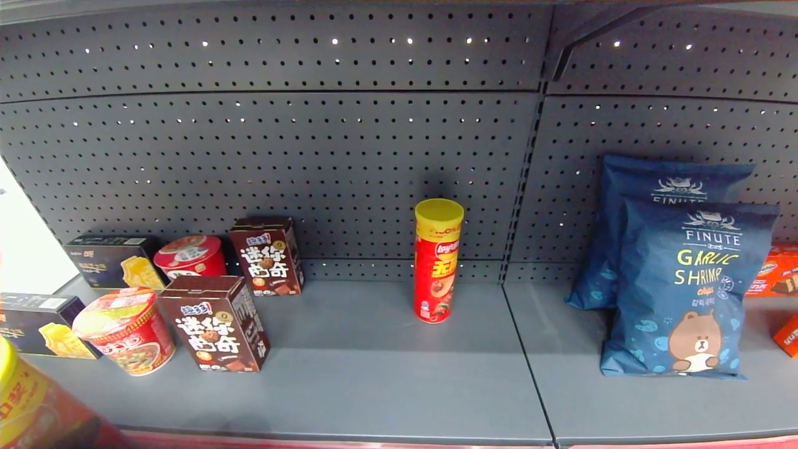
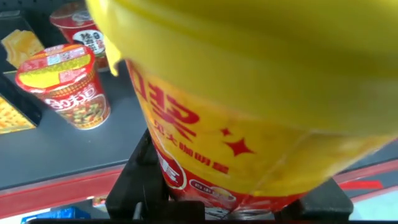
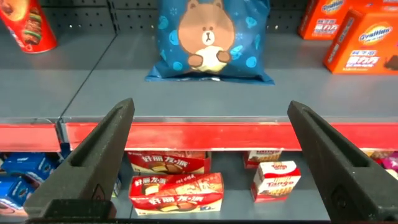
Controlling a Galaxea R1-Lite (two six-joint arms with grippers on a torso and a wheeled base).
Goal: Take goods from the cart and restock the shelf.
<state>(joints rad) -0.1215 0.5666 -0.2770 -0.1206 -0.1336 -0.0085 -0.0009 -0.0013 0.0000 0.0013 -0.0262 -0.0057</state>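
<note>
Left pincer pinches chip can: probably light, slick, crushable tube; grip mid-body. Right pincer spread, empty.

Dark grey pegboard back wall, light dots through its holes, grey shelf, red front edge

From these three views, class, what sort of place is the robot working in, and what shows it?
Probably a shop aisle, or a mock-up: a grey shelf with a pegboard back, rows of packaged snacks like the blue bags and cup noodles, and more boxed goods on the tier below.
</note>
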